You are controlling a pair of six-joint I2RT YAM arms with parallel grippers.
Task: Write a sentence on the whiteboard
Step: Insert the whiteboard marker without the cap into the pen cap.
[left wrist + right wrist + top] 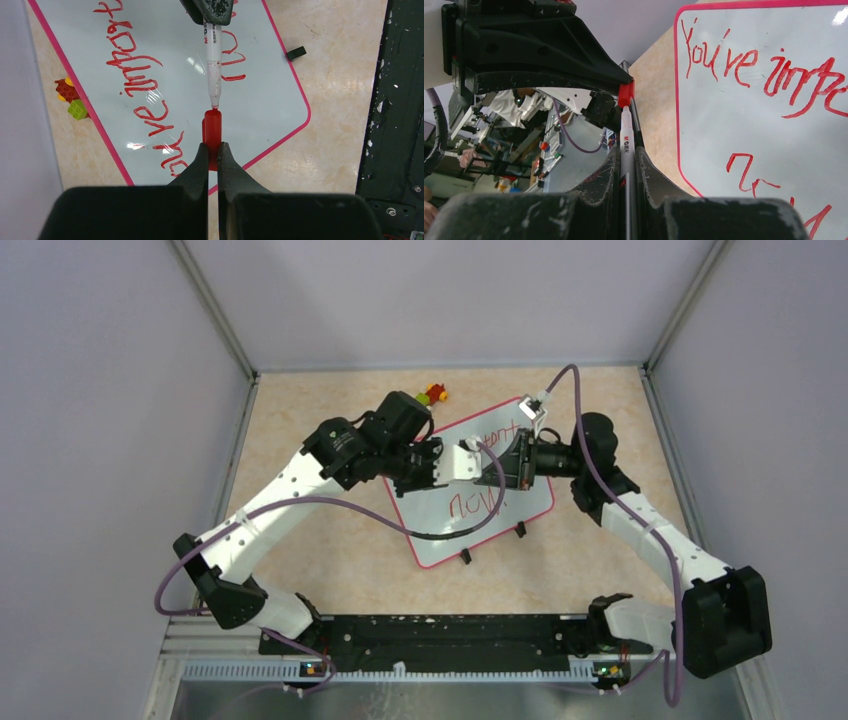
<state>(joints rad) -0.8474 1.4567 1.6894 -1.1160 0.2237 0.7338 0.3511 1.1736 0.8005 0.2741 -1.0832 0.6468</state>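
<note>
The tabletop (330, 550) carries the whiteboard (525, 502), which lies flat and skewed between my two arms, its clipped edge toward my bases. I judge it light, stiff and glossy, so it would likely slide if pushed sideways. It is best taken by the pink rim, never across the face. The sentence (134, 70) runs along its far half in red, with a shorter word nearer me. That ink would probably smear under any touch.

My right end effector (626, 155) is clenched on the marker (214, 70) around its barrel, nib pointing at the left arm. The barrel looks slim, hard and smooth, and might rotate under a loose hold.

My left end effector (212, 150) pinches the red cap (212, 127) by its closed end. The open mouth is just at the nib. The cap is small and rigid and needs a straight axial push.
</note>
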